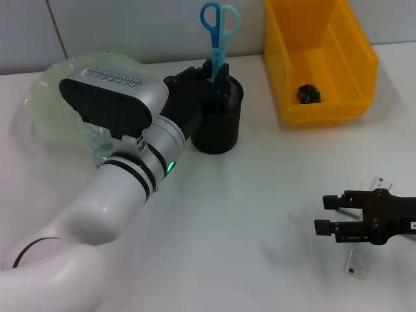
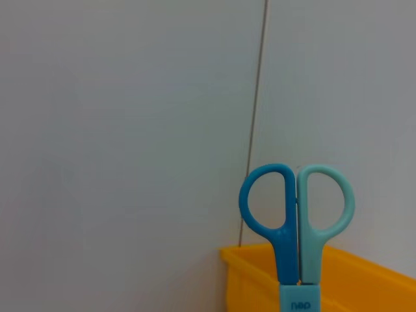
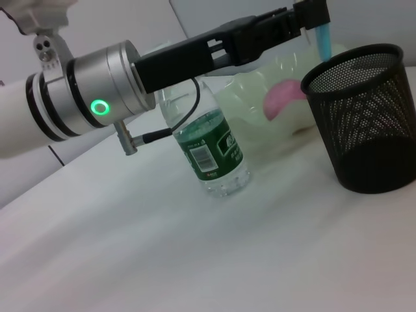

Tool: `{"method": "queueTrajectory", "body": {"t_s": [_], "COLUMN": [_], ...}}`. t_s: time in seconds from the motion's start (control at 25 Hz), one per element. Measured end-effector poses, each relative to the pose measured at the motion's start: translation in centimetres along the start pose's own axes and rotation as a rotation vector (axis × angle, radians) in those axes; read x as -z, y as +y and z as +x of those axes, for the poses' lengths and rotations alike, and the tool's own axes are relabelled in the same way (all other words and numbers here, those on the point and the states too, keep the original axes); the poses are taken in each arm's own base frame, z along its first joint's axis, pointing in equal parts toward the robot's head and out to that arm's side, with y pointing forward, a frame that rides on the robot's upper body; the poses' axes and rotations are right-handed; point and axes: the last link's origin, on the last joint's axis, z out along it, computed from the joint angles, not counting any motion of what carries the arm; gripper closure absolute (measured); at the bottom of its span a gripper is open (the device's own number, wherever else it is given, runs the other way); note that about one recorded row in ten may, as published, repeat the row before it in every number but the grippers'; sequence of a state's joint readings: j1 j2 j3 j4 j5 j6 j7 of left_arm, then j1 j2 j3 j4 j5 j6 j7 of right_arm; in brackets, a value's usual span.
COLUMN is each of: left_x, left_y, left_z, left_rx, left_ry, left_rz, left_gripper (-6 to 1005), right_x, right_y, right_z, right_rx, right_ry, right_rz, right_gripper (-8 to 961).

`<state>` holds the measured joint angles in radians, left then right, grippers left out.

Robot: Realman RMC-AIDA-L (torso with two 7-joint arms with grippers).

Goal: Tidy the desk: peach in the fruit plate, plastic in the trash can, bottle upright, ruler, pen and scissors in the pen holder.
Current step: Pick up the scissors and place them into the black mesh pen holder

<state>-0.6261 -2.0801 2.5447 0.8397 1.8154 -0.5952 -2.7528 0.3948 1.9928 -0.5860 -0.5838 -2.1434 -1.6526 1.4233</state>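
The left gripper (image 1: 216,73), fingers clamped on the blue-handled scissors (image 1: 219,29), holds them over the black mesh pen holder (image 1: 219,120). Released crooked, they could catch the rim and tip it. Well away from the holder, the right gripper (image 1: 323,214) waits open-fingered over the white counter (image 1: 260,214), grey wall behind.

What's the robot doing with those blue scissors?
The robot is tidying a desk. Its left end effector holds the scissors handles-up over the black pen holder, tips at the rim. The bottle already stands upright, and something pink, likely the peach, sits in the fruit plate. The right end effector waits open near a ruler on the desk.
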Motion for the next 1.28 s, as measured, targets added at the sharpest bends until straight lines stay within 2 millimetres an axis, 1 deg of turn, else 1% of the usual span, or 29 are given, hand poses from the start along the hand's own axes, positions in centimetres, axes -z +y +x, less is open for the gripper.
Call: {"method": "queueTrajectory", "body": {"t_s": [0.28,0.76,1.0,1.16,1.28], "left_x": [0.0,0.1,0.2,0.3,0.3], "left_y": [-0.8,-0.9,-0.5,-0.2,0.1], "left_z": [-0.5,-0.8,-1.1,-0.9,-0.8], "left_rx": [0.026,0.018,0.015,0.025,0.024], "left_ry": [-0.013,-0.026,-0.037,-0.03,-0.025], "left_rz": [0.018,0.018,0.002,-0.005,-0.013], "left_gripper": [722,717,714,477,428], "right_x": [-0.4,-1.0,-0.9,-0.9,-0.9], "right_y": [0.0,-0.1,-0.1,-0.1,-0.1], "right_z": [-0.3,-0.5,-0.5,-0.5,-0.5], "right_rx": [0.005,0.005,0.005,0.005,0.005], "right_ry": [0.007,0.007,0.007,0.007,0.007], "right_rz": [-0.01,-0.015,-0.014,-0.013,-0.013], "right_gripper": [211,210,210,210,211]}}
